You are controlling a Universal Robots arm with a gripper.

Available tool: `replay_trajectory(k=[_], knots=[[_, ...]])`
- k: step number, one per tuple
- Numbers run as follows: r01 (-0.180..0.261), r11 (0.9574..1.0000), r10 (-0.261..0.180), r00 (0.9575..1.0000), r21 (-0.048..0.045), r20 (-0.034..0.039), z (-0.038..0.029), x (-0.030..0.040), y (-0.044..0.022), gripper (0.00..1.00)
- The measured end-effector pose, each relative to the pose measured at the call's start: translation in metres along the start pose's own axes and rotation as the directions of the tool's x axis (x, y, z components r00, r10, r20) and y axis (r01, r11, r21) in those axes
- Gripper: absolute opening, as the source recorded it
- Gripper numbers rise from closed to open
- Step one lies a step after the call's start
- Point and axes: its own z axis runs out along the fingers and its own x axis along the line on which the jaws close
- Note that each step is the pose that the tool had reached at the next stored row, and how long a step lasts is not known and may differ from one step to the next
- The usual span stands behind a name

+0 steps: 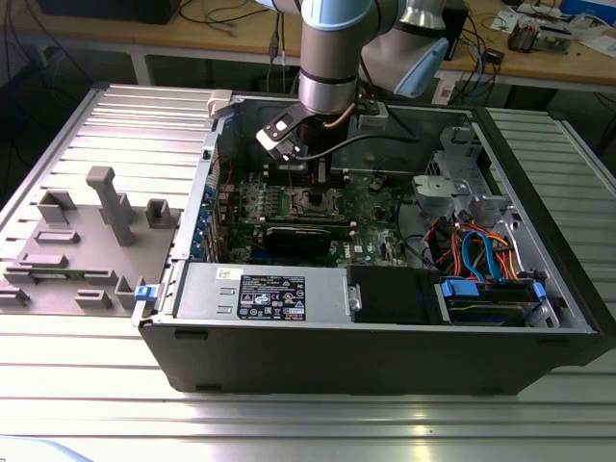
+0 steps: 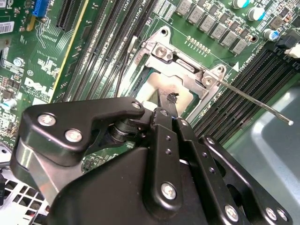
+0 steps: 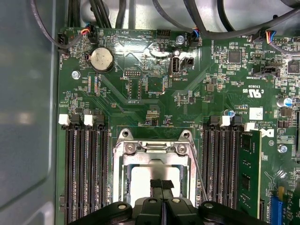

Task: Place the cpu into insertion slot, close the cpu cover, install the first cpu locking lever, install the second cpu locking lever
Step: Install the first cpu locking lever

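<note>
My gripper [image 3: 161, 183] [image 2: 171, 99] hangs over the insertion slot [image 1: 313, 200] on the green motherboard, inside the open computer case. Its two black fingers are shut together with nothing between them. Their tips sit over the cpu [image 3: 140, 183] [image 2: 154, 89], whose silver-grey top shows lying in the slot. The cpu cover [image 3: 123, 178] [image 2: 183, 70], a silver frame, lies around the cpu. One thin locking lever [image 2: 253, 101] [image 3: 199, 176] sticks out sideways past the slot over the memory slots. A second thin lever [image 2: 123, 70] runs along the other side.
Long black memory slots [image 3: 84, 173] flank the socket, one holding a green module [image 3: 248, 173]. The grey case wall [image 3: 28, 117] is close by. Blue and orange cables [image 1: 481, 255] and a drive bay fill the exterior view's right. A grey fixture tray [image 1: 87, 241] lies outside the case.
</note>
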Motion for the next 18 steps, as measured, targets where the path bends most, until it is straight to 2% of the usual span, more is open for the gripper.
replay_trajectory(k=[18], knots=[[0.0,1.0,0.0,1.0,0.0,0.0,-0.0161,-0.0008,0.0001,0.11]])
